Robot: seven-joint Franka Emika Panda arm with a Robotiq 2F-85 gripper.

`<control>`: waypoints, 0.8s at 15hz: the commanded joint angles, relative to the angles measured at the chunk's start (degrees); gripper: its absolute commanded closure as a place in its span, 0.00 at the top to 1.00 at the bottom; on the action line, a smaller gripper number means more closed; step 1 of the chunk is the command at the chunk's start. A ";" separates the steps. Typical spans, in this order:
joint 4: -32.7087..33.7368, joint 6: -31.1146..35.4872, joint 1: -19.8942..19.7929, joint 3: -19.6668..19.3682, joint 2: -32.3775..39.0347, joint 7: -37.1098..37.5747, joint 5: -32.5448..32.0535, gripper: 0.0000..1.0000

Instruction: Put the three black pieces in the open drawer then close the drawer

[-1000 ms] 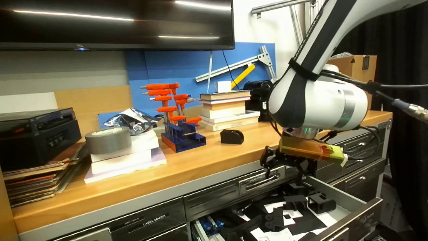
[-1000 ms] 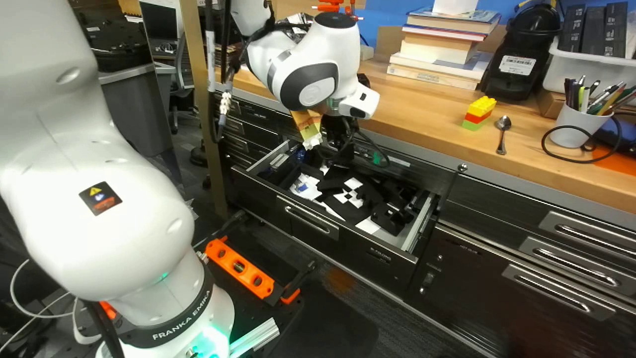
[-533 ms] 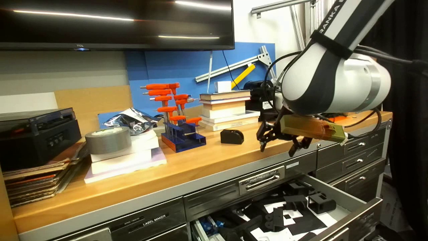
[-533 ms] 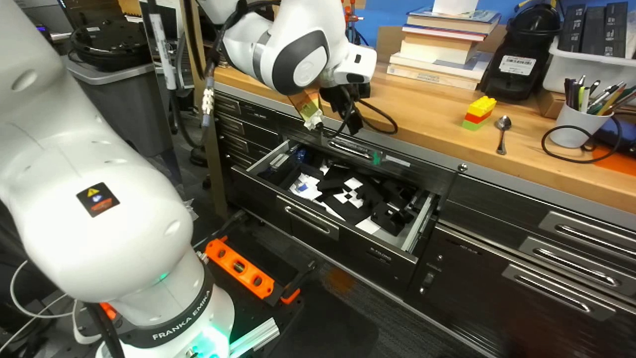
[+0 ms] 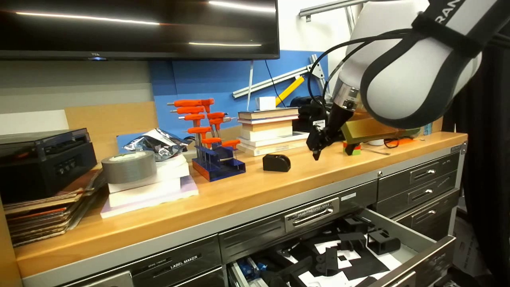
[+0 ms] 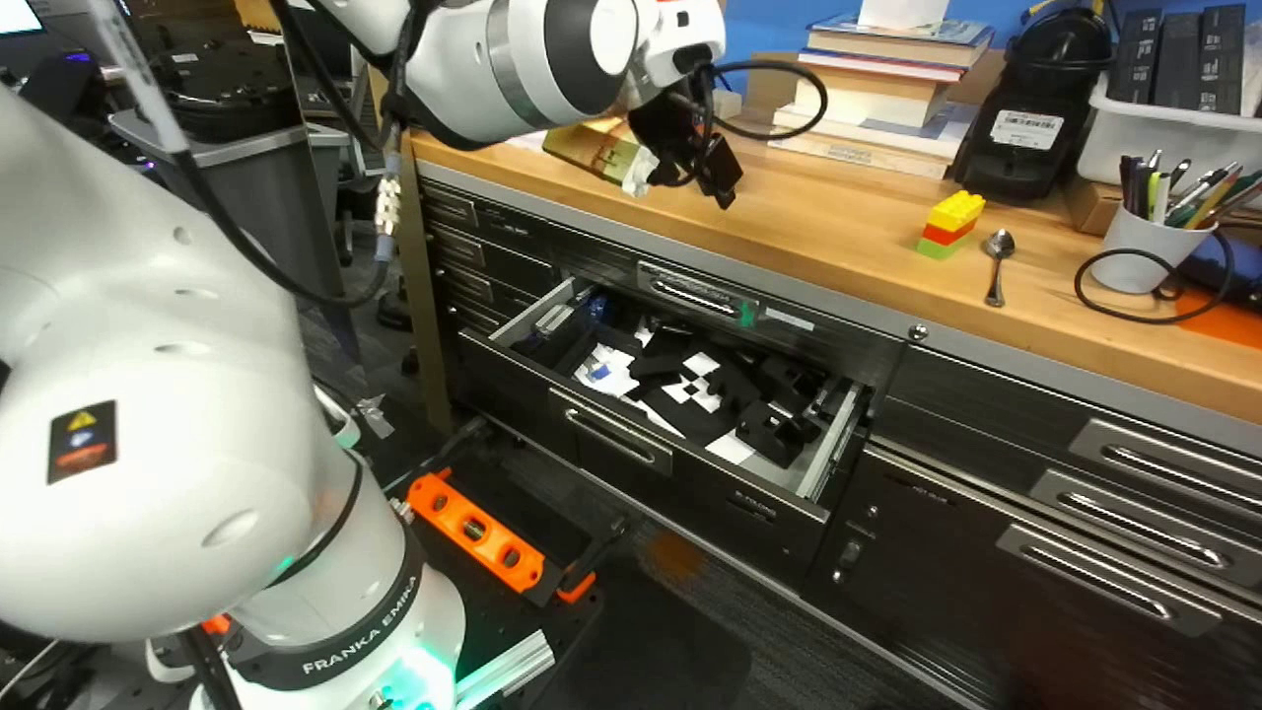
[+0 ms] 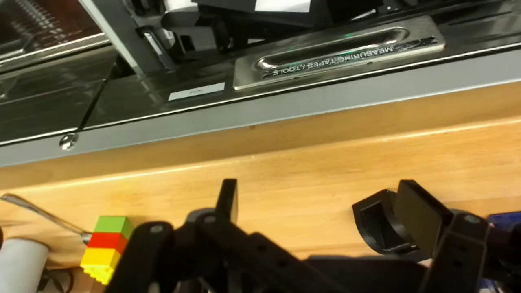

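Note:
One black piece (image 5: 276, 163), low with a rounded side, lies on the wooden counter. In the wrist view the same black piece (image 7: 372, 221) shows partly behind the right-hand finger (image 7: 421, 215). My gripper (image 7: 318, 193) stands wide open, nothing held. In an exterior view the gripper (image 5: 332, 153) hangs tilted above the counter, to the right of that piece. Below, the drawer (image 6: 690, 463) is pulled out. Inside it lie a boxy black piece (image 5: 383, 242) and several other black parts on a black-and-white pattern; which of them belong to the task I cannot tell.
On the counter stand a blue rack (image 5: 219, 165) of orange-handled tools, a stack of books (image 5: 271, 135), a toy brick stack (image 6: 950, 225), a spoon (image 6: 998, 266) and a pen cup (image 6: 1144, 247). A shut drawer's handle plate (image 7: 338, 53) sits under the counter edge.
My gripper has risen from low over the open drawer to above the counter, tilting as it went. Its jaws have stayed open. The drawer and the piece on the counter have not moved.

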 commanded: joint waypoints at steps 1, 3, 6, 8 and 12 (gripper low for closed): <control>4.21 -5.52 -3.36 4.42 0.43 -2.50 -6.87 1.00; 7.23 -7.60 -2.36 4.22 3.55 -6.51 -8.75 1.00; 12.68 -11.31 -1.73 4.35 7.49 -12.02 -9.68 1.00; 17.05 -15.05 -0.83 4.14 10.18 -16.91 -8.57 1.00; 27.05 -22.81 8.00 -3.58 17.73 -24.57 -9.85 1.00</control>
